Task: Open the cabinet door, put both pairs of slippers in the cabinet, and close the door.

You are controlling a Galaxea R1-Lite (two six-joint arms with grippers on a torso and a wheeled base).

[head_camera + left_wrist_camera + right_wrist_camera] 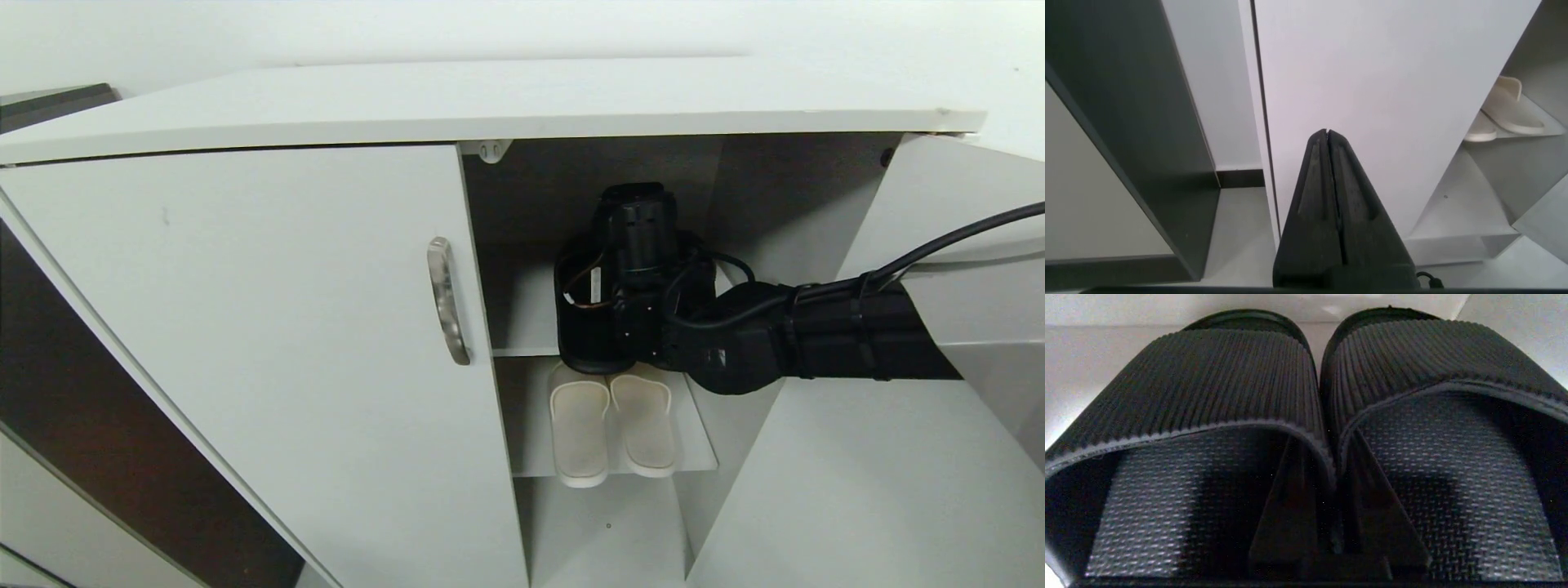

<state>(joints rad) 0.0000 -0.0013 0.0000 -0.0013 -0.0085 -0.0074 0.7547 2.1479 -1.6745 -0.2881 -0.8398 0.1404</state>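
Right arm is deep inside the cabinet (490, 98) now, through the open side where the right door (857, 490) stands swung wide. My right tool (1333, 469) is pinching the black slippers (1225, 400) as a pair: the two inner edges are squeezed together between its fingers, ribbed straps arching on either side. From the head view the black slippers (581, 327) sit at the level of the cabinet's upper shelf (522, 327), at that shelf's front edge; I cannot tell whether they rest on it or hang just above it. One level down in the cabinet, the white slippers (612, 420) lie side by side on the lower shelf (694, 457), one end of each poking a little past that shelf's front edge. The cabinet's left door (286, 343) is closed, its metal handle (447, 300) upright near the edge that meets the opening. My left tool (1327, 139) is pressed together, holding nothing, pointing at the outer face of that closed door, with the white slippers (1507, 110) showing inside the cabinet just past the door's edge.
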